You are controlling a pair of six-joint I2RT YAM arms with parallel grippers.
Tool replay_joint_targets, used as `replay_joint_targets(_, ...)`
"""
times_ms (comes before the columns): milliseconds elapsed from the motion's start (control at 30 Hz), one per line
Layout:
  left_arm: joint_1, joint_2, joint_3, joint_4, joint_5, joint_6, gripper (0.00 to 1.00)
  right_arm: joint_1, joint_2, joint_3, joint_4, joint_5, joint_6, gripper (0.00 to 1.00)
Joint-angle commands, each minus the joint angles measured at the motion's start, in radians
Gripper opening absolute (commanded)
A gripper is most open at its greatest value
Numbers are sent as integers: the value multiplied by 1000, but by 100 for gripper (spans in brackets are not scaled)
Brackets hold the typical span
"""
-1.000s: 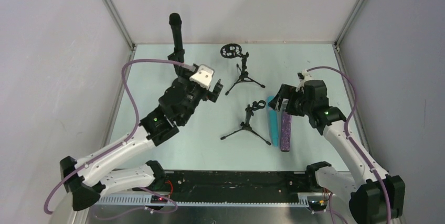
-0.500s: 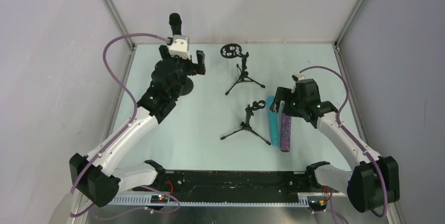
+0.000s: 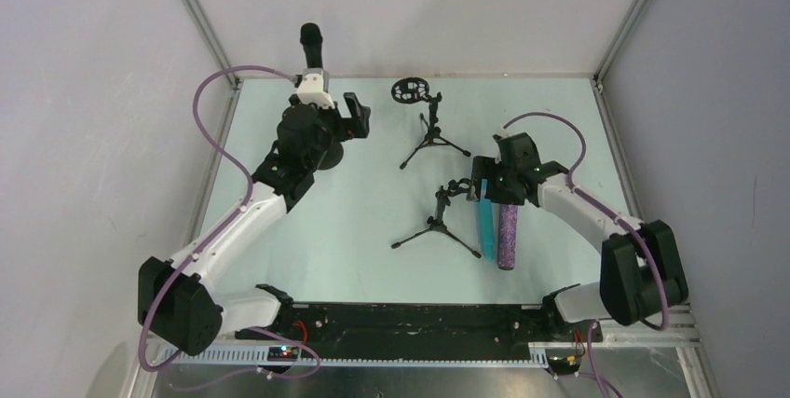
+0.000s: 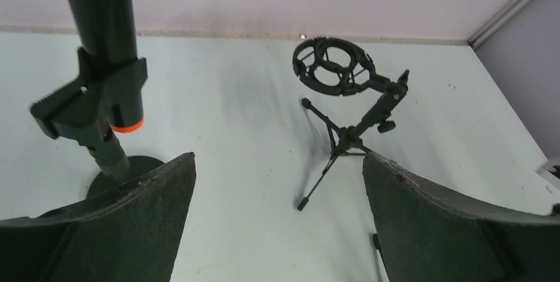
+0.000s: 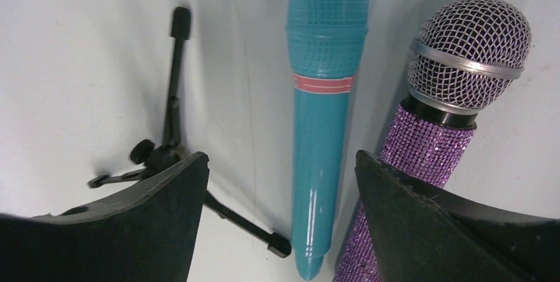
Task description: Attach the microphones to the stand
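Three microphones show, none whole in any single view. The black microphone (image 3: 311, 44) stands upright at the far left. The left arm hides its lower part from overhead, and the left wrist view cuts off its head. That view shows the barrel and an orange-red ring at its lower end, held in the toothed clip (image 4: 89, 94) of a round-based stand (image 4: 129, 166).

The cyan-blue microphone (image 5: 323, 130) and the glittery purple microphone (image 5: 429, 143) lie side by side on the table (image 3: 354, 230), right of centre. From overhead the right gripper (image 5: 282, 156) covers their far ends. Its jaws are spread wide, with the cyan-blue microphone lying between them and neither pad visibly on it. The purple handle passes behind one finger, and contact there is hard to judge.

The left gripper (image 4: 279, 163) hangs near the black microphone, jaws fully apart and holding nothing. Between the arms stands a shock-mount tripod (image 3: 424, 123), its ring tilted. Nearer, a clip tripod (image 3: 442, 216) stands just left of the cyan-blue microphone, one foot ending just beside its tapered tail.

The purple microphone has a rounded silver mesh head (image 5: 469, 51) above a sparkling handle. The cyan-blue microphone is glossy plastic with a fine-gridded head and a pink band. The stands are matte black and thin-legged.
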Motion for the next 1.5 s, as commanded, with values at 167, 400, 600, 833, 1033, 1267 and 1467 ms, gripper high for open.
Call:
replay_joint_targets(167, 4, 22, -31, 24, 70, -55, 100, 43, 127, 68, -7, 81, -44, 80)
replay_joint_targets(400, 3, 46, -29, 23, 96, -70, 100, 84, 277, 159, -51, 162, -75, 73)
replay_joint_targets(600, 2, 58, -19, 24, 144, -90, 100, 108, 367, 203, -72, 196, -89, 57)
replay_joint_targets(833, 2, 46, -18, 24, 153, -83, 100, 97, 415, 228, -72, 126, -101, 25)
replay_joint_targets(1033, -2, 50, -17, 24, 154, -87, 100, 88, 403, 246, -81, 70, -122, 0)
replay_joint_targets(1267, -6, 55, -15, 24, 162, -94, 99, 73, 278, 245, -75, 58, -133, 0)
replay_joint_targets(1467, -9, 49, -14, 24, 154, -87, 98, 41, 118, 245, -45, 52, -126, 0)
